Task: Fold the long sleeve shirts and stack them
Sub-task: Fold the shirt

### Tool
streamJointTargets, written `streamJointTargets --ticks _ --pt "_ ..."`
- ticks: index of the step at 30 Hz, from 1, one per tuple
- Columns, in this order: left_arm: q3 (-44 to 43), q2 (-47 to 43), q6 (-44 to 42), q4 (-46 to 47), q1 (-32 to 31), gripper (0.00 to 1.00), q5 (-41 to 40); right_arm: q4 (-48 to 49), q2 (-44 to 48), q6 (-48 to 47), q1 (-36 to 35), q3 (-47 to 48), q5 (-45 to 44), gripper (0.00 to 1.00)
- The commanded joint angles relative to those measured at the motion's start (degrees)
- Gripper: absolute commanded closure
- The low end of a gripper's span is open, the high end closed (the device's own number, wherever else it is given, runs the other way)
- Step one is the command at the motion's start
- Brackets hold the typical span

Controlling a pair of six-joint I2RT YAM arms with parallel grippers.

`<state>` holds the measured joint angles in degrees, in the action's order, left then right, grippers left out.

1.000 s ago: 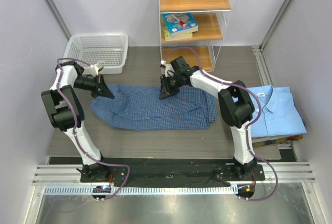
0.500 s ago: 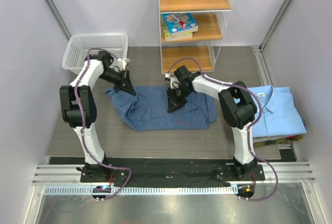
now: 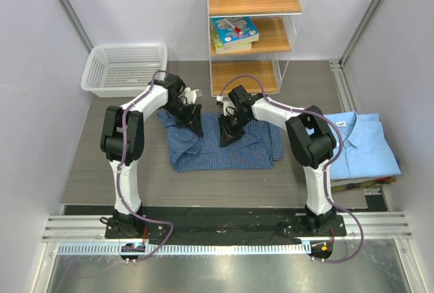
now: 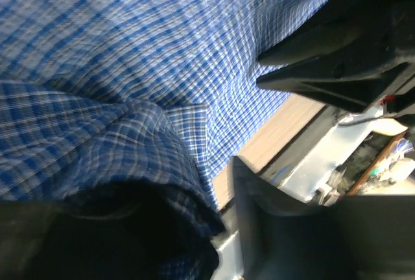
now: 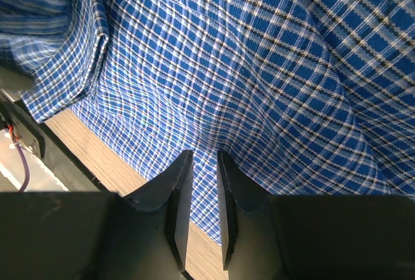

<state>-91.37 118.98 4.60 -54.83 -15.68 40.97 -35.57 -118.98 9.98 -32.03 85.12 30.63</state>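
Note:
The dark blue checked shirt lies crumpled at mid-table, its left part folded over to the right. My left gripper hovers at the shirt's upper left. In the left wrist view its jaws stand apart, a fold of checked cloth draped over one finger and the other finger bare. My right gripper presses its tips on the shirt's middle. In the right wrist view its fingers are narrowly apart with nothing between them, over flat checked cloth. The light blue shirt lies folded at the right.
A white mesh basket stands at the back left. A wooden shelf unit with books and bottles stands at the back centre. The right gripper's black body shows close by in the left wrist view. Bare wood table top surrounds the shirt.
My left gripper swept right from the shirt's left end toward its middle, dragging that side over, and its jaws have parted. My right gripper shifted slightly nearer, then held still.

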Motion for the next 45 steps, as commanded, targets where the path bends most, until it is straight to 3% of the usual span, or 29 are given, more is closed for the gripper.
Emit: streamJointTargets --ticks 1,3,5,11,17,25,29,34,40,45 --pt "-2.7 -3.6 -3.1 -2.2 -3.2 0.46 -3.0 0.9 2.1 -0.5 -0.1 1.0 0.7 0.72" --pt "-3.9 -6.0 -4.3 -4.2 -3.8 0.33 -4.8 0.8 2.7 -0.5 -0.1 0.9 1.3 0.71" --pt "-4.9 -8.6 -9.2 -7.6 -3.8 0.27 -3.8 0.9 2.9 -0.3 -0.1 0.9 1.3 0.70" --pt "-8.9 -14.6 -21.0 -16.7 -3.0 0.25 -4.1 2.8 5.6 -0.7 -0.1 -0.8 2.2 0.68" --pt "-6.5 -18.9 -22.9 -15.9 1.4 0.24 -9.2 4.1 7.5 -1.0 0.0 -1.9 2.2 0.65" --pt "-6.6 -15.5 -17.1 -13.5 -4.6 0.32 0.1 6.5 9.3 -0.7 2.3 -1.0 2.1 0.61" --pt "-1.3 -19.8 -7.3 -2.8 7.5 0.35 4.6 7.7 10.8 -0.9 3.1 -0.4 3.6 0.58" --pt "-1.0 -17.5 -6.0 -2.1 25.4 0.29 1.7 11.1 10.1 -2.1 0.0 3.2 4.9 0.47" --pt "-2.1 -9.9 -6.7 -2.4 29.0 0.27 -3.6 9.7 5.1 -13.9 -8.7 14.3 0.3 0.43" --pt "-1.2 -4.6 -5.0 1.5 29.1 0.30 -2.5 9.3 0.3 -20.0 -14.4 21.0 -7.5 0.33"
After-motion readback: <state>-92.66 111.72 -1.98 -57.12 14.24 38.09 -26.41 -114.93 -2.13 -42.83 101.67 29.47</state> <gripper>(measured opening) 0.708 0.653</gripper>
